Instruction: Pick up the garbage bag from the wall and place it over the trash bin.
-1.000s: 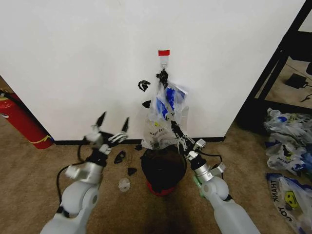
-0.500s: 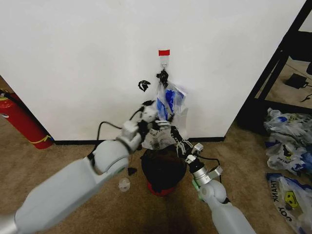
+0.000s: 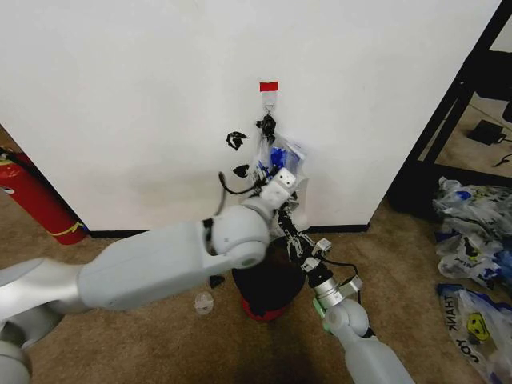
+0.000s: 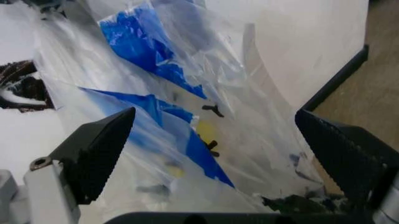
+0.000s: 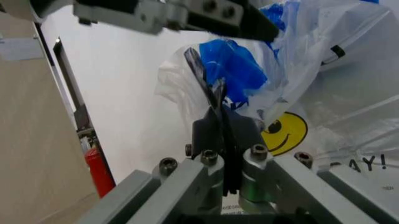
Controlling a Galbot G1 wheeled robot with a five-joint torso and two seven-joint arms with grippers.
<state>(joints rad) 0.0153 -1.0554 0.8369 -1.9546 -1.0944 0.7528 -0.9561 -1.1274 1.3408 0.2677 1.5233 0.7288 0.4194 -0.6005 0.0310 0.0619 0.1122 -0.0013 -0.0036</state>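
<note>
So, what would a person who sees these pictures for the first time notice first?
Probably the left arm, which sweeps across the head view to the garbage bag hanging on the white wall under a red tape strip. The left gripper is open around the bag's blue plastic. Just below, the right gripper is shut at the bag's lower part, above the black trash bin.

Even, fairly bright light is spread over the wall (image 3: 120,96), soft shadows are cast under the trash bin (image 3: 268,280), straight lines are bent near the head view's edges, and the garbage bag (image 4: 187,116) is seen blurred up close.
</note>
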